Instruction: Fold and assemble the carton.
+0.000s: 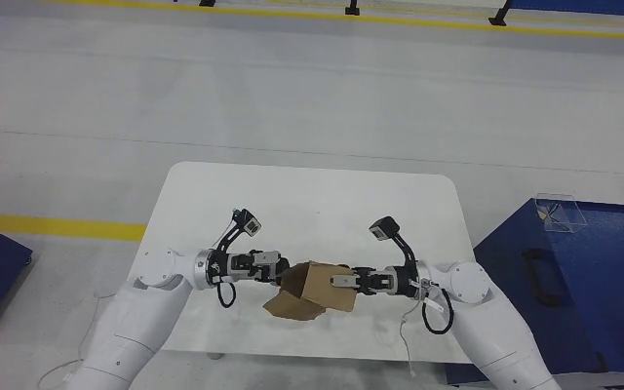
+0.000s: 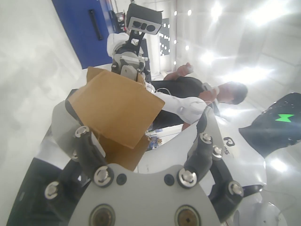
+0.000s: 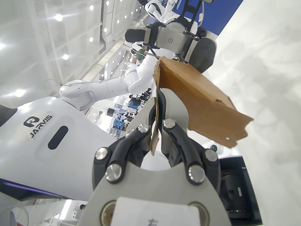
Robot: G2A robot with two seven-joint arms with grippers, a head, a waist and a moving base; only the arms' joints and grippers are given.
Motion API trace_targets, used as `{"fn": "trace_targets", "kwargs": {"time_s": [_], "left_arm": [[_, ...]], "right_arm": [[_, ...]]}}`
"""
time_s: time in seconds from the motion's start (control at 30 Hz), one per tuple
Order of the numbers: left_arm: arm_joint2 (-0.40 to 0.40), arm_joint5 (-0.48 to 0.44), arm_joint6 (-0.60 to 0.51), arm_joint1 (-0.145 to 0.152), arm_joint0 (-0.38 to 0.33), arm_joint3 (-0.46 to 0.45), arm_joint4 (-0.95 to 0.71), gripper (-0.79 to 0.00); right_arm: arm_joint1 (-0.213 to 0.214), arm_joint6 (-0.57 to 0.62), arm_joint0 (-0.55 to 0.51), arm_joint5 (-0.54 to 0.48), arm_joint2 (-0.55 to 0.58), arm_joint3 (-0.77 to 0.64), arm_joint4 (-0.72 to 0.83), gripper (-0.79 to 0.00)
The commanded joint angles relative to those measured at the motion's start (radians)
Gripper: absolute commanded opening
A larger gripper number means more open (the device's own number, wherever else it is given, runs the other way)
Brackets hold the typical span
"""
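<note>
Carton (image 1: pixel 317 288): one piece of plain brown corrugated board, partly erected, with a loose flap hanging open on the side toward the desk's left edge. It sits between the two arms over the near half of the desk (image 1: pixel 292 195), about midway along the near edge. We cannot tell whether its lowest flap touches the surface.

We judge it light and dry rather than slippery. Each panel looks stiff, but the board should hinge readily at its scored creases and dent or tear at a raw edge if pinched hard. The best hold, in our judgement, is the free edge of a panel, clear of the creases, so that the walls can swing. A grip across a fold would lock it.

Right pincer (image 3: pixel 158 105): pressed together on the thin edge of one panel, with the board sandwiched between its pads, on the carton's side toward the desk's right edge.

Left pincer (image 2: pixel 138 118): spread wide and gripping nothing. One finger (image 2: pixel 60 128) is just beside a corner of the carton and the other is well apart from it.

Count: one carton, two pincers, one desk. Beyond the desk's right edge stands one blue cabinet (image 1: pixel 575 292).
</note>
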Motion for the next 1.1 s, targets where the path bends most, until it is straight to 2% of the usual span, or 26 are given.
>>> {"fn": "trace_targets", "kwargs": {"time_s": [0.0, 0.07, 0.17, 0.43, 0.8, 1.07], "left_arm": [[-0.031, 0.017, 0.002, 0.016, 0.024, -0.063, 0.073, 0.0], [-0.063, 0.023, 0.002, 0.029, 0.053, -0.123, 0.11, 0.0], [-0.109, 0.005, 0.06, 0.048, 0.104, -0.23, 0.256, 0.0], [-0.109, 0.005, 0.06, 0.048, 0.104, -0.23, 0.256, 0.0], [-0.078, 0.262, 0.122, 0.07, 0.099, -0.335, 0.555, 0.0], [-0.056, 0.293, 0.135, 0.074, 0.091, -0.344, 0.597, 0.0]], "right_arm": [[0.004, 0.005, -0.01, 0.003, 0.013, -0.009, 0.006, -0.785], [0.006, 0.016, -0.018, 0.011, 0.02, -0.017, 0.02, -0.785], [0.008, 0.019, -0.024, 0.022, 0.026, -0.024, 0.023, -0.785], [0.009, 0.012, -0.026, 0.021, 0.029, -0.026, 0.023, -0.785], [0.018, -0.029, -0.074, 0.021, 0.039, -0.108, -0.071, -0.785], [0.02, -0.037, -0.087, 0.016, 0.036, -0.132, -0.082, -0.785]]}}
